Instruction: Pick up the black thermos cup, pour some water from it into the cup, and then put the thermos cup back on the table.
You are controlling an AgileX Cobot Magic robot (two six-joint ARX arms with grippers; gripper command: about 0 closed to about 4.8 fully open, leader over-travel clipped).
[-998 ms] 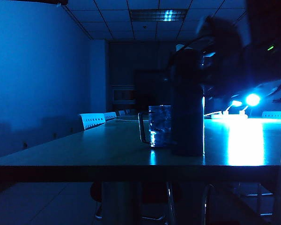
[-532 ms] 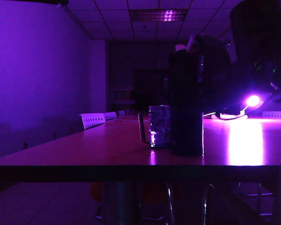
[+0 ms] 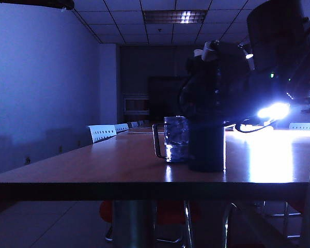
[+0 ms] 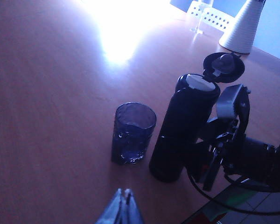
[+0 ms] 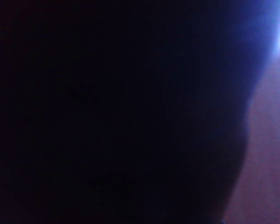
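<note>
Exterior view: the tall black matte thermos cup [image 3: 206,139] is standing upright on the long orange-brown wooden table [image 3: 93,168], its upper half wrapped by the dark bulk of the right gripper [image 3: 217,93]. The jaws are reaching around the cylinder from the right side, but the darkness is hiding whether they are pressing on it, so their state cannot be told. The short clear dimpled glass cup [image 3: 174,138] is standing just beside the thermos on the side away from the gripper, its thin dark handle pointing outward. A bright lamp [image 3: 275,110] is glaring behind the arm, and white chair backs [image 3: 102,133] are lining the far edge.

Left wrist view: the left gripper [image 4: 122,210] is hovering well apart from both vessels, its two pale fingertips lying together, closed on nothing. Beyond them one glass cup [image 4: 133,133] and one thermos [image 4: 183,130] are standing side by side, the thermos's flip lid [image 4: 223,67] hanging open. The right gripper [image 4: 224,140] is sitting against the thermos's right side. A white ribbed cone [image 4: 244,25] is standing farther off.

Right wrist view: the thermos's dark wall [image 5: 116,112] is filling nearly everything, lying right at the jaws; only a strip of table [image 5: 270,154] is showing.
</note>
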